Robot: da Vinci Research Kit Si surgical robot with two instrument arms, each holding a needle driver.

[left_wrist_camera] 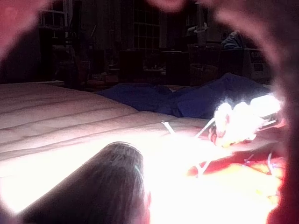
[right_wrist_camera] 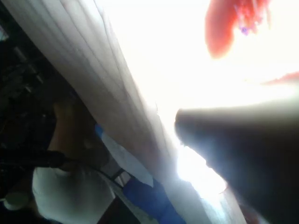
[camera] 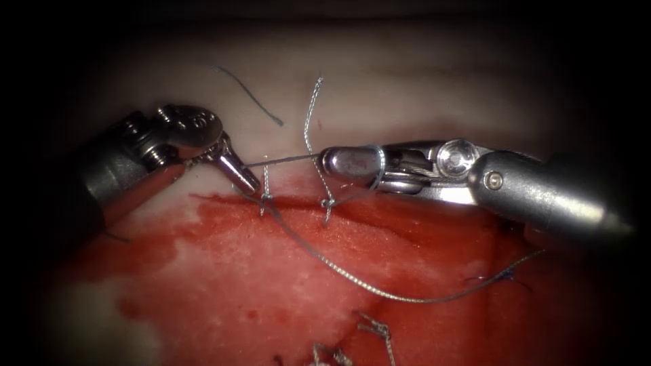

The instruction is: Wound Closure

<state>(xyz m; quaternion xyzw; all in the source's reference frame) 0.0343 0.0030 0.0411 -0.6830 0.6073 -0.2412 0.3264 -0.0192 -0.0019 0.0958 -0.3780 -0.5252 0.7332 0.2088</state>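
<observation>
My left tool (camera: 245,181) sits with its jaws closed on the thread (camera: 352,274) just above the cut (camera: 380,211), beside a knotted stitch (camera: 265,196). From there a taut strand runs right to my right tool (camera: 342,163), whose jaws look closed with thread looped round them. I can't make out the needle; a long loop of thread trails over the red fluid (camera: 224,271) on the tissue (camera: 407,88).
</observation>
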